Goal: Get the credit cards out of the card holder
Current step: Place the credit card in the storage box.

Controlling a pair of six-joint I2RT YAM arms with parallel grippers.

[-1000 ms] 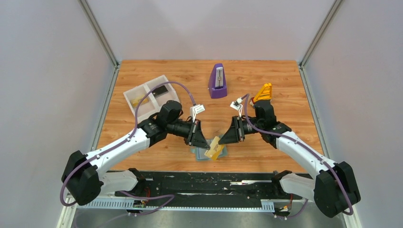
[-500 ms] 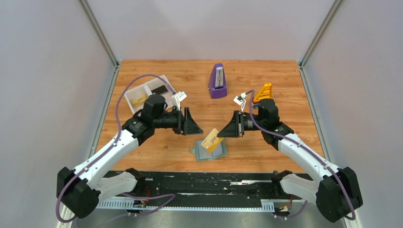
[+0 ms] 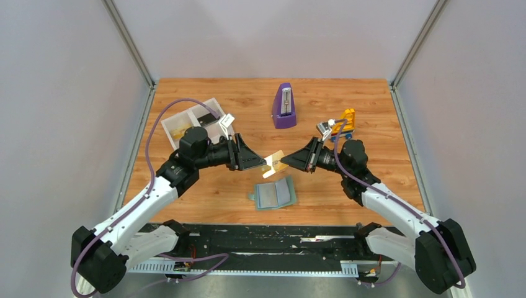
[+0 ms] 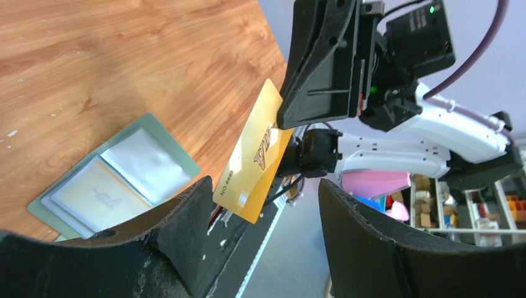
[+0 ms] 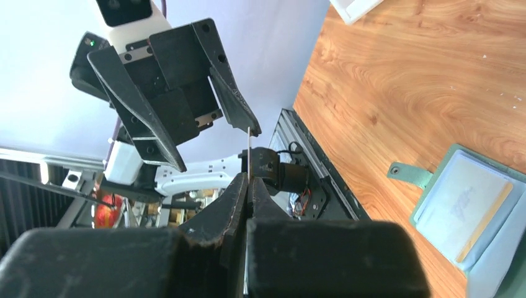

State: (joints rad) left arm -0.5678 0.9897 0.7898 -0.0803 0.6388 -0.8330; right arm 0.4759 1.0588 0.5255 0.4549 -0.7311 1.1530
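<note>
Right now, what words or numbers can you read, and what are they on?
"NO." then digits too small to be sure of: gold card, edge.
Bigger dark letters on it: partly hidden, unreadable.
Faint print in the wallet's pocket: too blurred.

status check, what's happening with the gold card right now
Right gripper shut on gold card, held aloft. Left gripper open at its free end. Card holder open on table. Nothing in the way.

Wooden table (image 3: 372, 105). White two-compartment tray (image 3: 186, 110), far left. Purple metronome (image 3: 284, 107), upright, far centre. Orange-yellow object (image 3: 345, 121), far right.
</note>
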